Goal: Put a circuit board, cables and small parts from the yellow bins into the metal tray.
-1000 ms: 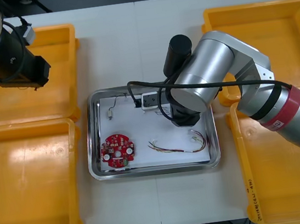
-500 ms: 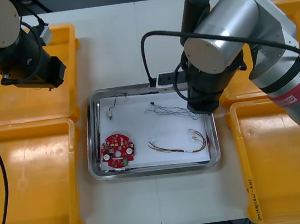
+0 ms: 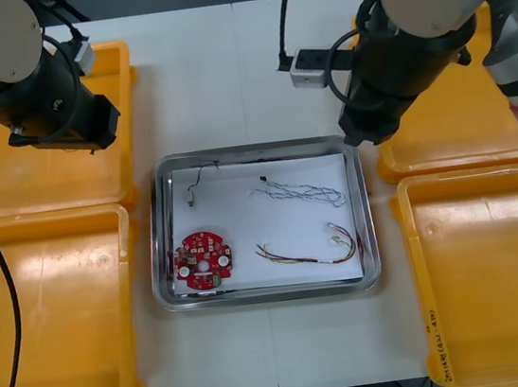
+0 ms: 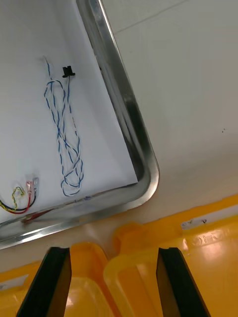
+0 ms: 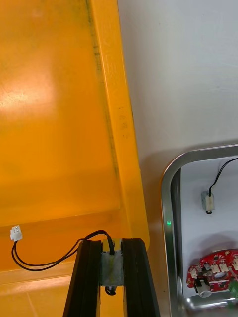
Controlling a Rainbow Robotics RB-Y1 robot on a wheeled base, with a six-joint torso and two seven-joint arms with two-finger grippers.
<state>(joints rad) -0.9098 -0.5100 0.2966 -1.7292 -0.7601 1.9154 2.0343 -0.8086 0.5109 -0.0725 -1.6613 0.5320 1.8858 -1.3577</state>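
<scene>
**Clamped left, open right**

The left hand (image 5: 110,247) is clamped on a small metal part (image 5: 110,267) trailing a black cable (image 5: 91,234), over the far left yellow bin (image 5: 49,124). The right hand (image 4: 115,255), fingers apart, hangs beside the metal tray (image 4: 141,148), which holds the blue-and-white cable (image 4: 64,133).

metal tray (image 3: 158,264): shiny metal rim | yellow bins (image 3: 57,325): glossy plastic | table (image 3: 224,74): matt
</scene>
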